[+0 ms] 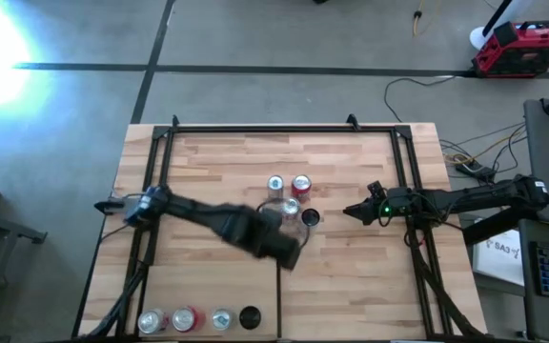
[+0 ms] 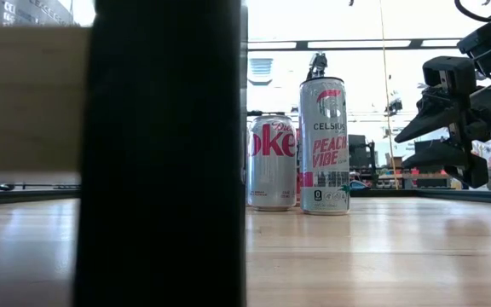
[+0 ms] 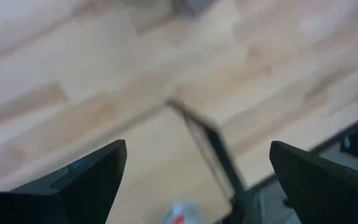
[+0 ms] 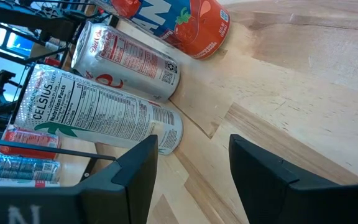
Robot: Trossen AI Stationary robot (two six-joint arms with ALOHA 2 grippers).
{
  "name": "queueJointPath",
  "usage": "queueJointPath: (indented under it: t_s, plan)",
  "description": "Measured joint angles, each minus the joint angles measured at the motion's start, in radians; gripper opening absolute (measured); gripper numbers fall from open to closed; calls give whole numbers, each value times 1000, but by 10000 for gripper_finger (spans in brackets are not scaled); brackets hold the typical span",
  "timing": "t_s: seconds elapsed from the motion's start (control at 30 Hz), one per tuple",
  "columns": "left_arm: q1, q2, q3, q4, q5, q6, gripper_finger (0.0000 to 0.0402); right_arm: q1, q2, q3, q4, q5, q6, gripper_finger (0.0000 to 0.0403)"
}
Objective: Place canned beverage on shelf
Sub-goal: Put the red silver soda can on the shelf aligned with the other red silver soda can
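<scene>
The table top is a light wooden board framed by black rails, with a thin black divider strip [image 3: 207,143] at its near edge. Several cans stand upright in a cluster at its middle. Among them are a white Celsius can [image 2: 324,145], a Diet Coke can [image 2: 271,162] and a red can [image 1: 301,184]. My left gripper [image 1: 289,255] hangs open and empty above the board, just near of the cluster, and also shows in its wrist view [image 3: 197,180]. My right gripper [image 1: 354,211] is open and empty to the right of the cluster, pointing level at it. Its wrist view [image 4: 191,174] shows the Celsius can [image 4: 98,112] ahead.
Several more cans [image 1: 187,319] stand in a row on the shelf at the board's near left edge, with a black one [image 1: 249,316] beside the divider. A dark upright shape [image 2: 160,153] close to the low camera hides that view's left half. Bare board lies right of the cluster [image 1: 370,267].
</scene>
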Motion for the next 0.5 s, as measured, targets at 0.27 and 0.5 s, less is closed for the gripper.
queueJointPath:
  t_s: [0.27, 0.5]
  plan:
    - [147, 21, -6, 31, -48, 145, 380, 0, 0, 0, 0, 0, 0, 183]
    - [249, 88, -7, -7, -36, 154, 380, 0, 0, 0, 0, 0, 0, 183]
